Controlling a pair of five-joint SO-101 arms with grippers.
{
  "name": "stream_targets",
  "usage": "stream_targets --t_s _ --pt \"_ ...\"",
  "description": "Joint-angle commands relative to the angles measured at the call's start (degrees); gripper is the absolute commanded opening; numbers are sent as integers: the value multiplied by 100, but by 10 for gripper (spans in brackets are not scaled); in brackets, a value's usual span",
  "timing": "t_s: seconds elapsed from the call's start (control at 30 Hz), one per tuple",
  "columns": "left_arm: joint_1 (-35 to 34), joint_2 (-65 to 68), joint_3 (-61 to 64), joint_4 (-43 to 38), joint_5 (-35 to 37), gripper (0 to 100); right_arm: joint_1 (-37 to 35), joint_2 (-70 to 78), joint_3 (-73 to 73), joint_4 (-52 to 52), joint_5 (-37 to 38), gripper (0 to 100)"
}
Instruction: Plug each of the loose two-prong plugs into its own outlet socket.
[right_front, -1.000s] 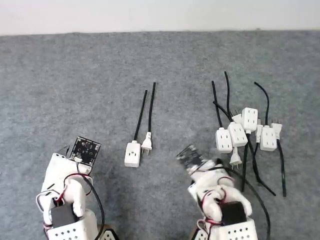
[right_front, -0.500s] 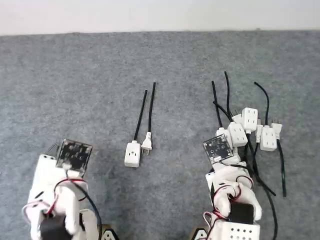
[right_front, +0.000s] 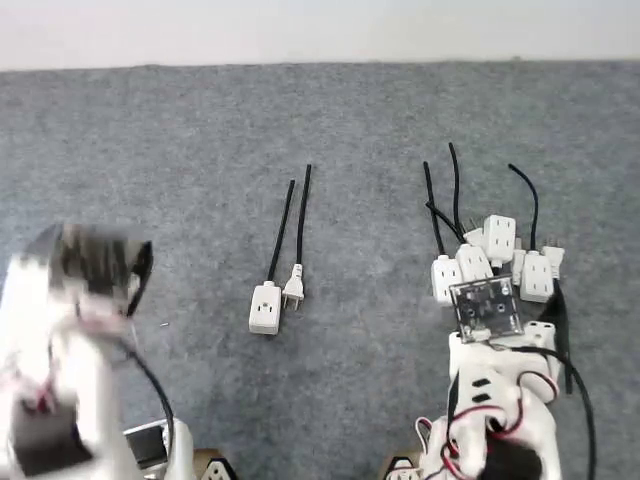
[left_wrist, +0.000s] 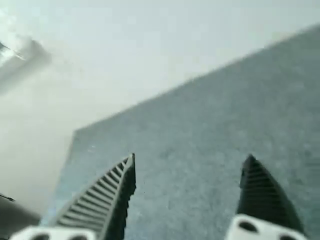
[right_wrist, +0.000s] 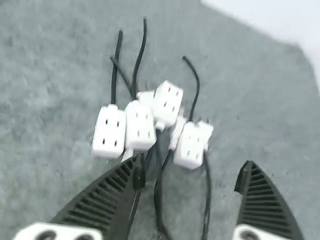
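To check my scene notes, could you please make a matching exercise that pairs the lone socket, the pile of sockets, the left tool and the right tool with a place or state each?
1 lone socket
2 pile of sockets
3 left tool
4 right tool

A open, facing bare mat
B open, aimed at the pile
C mid-table, beside a loose plug
D heaped together, touching one another

Pairs: 1-C, 2-D, 3-A, 4-B

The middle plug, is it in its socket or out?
Out. The plug lies next to the socket, side by side with it, and its prongs are bare, not in the slots.
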Motion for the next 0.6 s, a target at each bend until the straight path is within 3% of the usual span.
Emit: stream_targets --t_s 0.0,0.13,0.27,0.43,0.57 --pt "220 2585 -1235 255 246 353 -268 444 -607 -31 -62 301" --pt "273 3692 -1622 281 791 353 -347 1947 -1468 -224 -255 300" --pt "457 4229 -1684 273 1345 353 -418 4057 -3218 136 -826 300" --pt "633 4440 -1640 246 1881 353 -1481 6554 -5134 1613 -1662 300" --pt "624 4413 -1516 255 2338 353 -2747 7916 -5705 2193 -2892 300"
